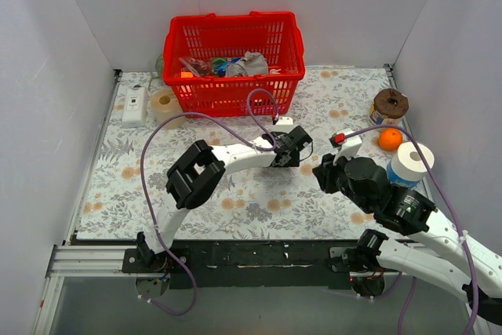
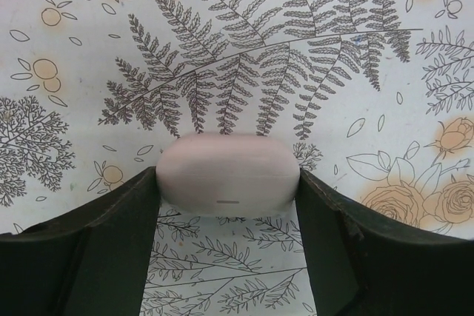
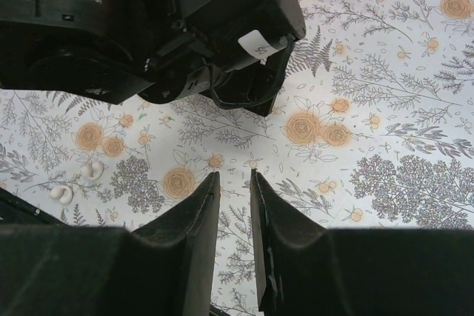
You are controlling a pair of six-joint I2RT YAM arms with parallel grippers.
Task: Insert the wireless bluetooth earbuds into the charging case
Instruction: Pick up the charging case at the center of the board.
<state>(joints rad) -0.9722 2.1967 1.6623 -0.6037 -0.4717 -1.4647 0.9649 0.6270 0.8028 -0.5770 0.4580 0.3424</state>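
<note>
The charging case is a pale, rounded, closed pebble with a thin slot on its front. It sits on the floral cloth between the fingers of my left gripper, which press on both its sides. In the top view the left gripper points down at mid-table and hides the case. My right gripper hovers just right of it, its jaws a narrow gap apart with nothing between them. No purple earbuds show in any view.
Two small white bits lie on the cloth left of the right gripper. A red basket of clutter stands at the back. An orange, a brown disc and a white roll are at the right.
</note>
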